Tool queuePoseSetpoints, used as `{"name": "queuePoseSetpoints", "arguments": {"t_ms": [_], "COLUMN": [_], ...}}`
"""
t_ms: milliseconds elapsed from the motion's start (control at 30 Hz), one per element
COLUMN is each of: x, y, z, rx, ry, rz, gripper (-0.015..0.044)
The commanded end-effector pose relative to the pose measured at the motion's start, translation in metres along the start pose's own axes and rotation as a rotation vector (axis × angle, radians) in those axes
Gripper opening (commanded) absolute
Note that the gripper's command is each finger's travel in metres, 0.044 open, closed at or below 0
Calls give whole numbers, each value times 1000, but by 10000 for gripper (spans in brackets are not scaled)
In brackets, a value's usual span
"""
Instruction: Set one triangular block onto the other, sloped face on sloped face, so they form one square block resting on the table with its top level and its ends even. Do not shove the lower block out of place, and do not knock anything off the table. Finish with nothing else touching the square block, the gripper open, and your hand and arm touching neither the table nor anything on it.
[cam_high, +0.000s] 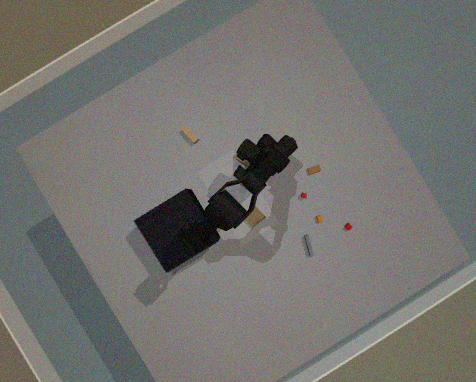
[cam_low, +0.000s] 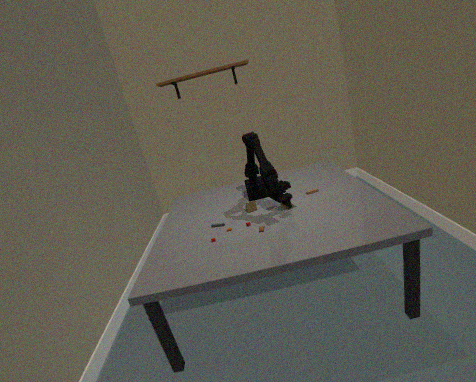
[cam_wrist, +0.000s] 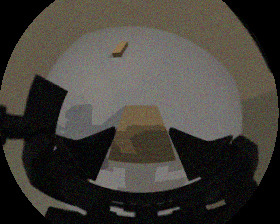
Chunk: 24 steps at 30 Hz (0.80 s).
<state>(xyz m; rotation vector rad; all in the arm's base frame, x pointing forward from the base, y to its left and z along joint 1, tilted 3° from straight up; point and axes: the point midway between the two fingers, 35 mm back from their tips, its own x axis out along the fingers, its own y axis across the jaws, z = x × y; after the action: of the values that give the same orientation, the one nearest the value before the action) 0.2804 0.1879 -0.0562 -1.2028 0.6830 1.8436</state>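
A tan triangular block (cam_high: 243, 162) (cam_wrist: 141, 119) rests on the table under the hand, mostly hidden in the top view. In the wrist view it lies between the two fingers, its nearer part in shadow. My gripper (cam_wrist: 143, 130) is open, one finger on each side of this block; nothing is gripped. Whether a finger touches the block cannot be told. The other tan triangular block (cam_high: 256, 217) (cam_low: 251, 207) stands on the table close to the arm's base, partly under the arm in the top view. The two blocks are apart.
A tan bar (cam_high: 189, 134) (cam_low: 312, 191) (cam_wrist: 120, 49) lies beyond the hand. On the other side are an orange-brown block (cam_high: 314, 170) (cam_low: 261, 229), red pieces (cam_high: 304, 195) (cam_high: 348, 226), a small orange piece (cam_high: 319, 219) (cam_low: 229, 229) and a grey bar (cam_high: 308, 245) (cam_low: 218, 225).
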Motion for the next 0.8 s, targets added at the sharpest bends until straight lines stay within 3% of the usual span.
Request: {"name": "queuePoseSetpoints", "arguments": {"t_ms": [0, 33, 233, 467, 767], "x": [6, 6, 6, 6, 3], "y": [2, 2, 2, 2, 2], "z": [1, 1, 1, 1, 1], "rx": [6, 6, 6, 6, 1], "ry": [-5, -5, -5, -5, -1], "rz": [4, 4, 4, 4, 4], "gripper": [440, 440, 282, 236, 0]}}
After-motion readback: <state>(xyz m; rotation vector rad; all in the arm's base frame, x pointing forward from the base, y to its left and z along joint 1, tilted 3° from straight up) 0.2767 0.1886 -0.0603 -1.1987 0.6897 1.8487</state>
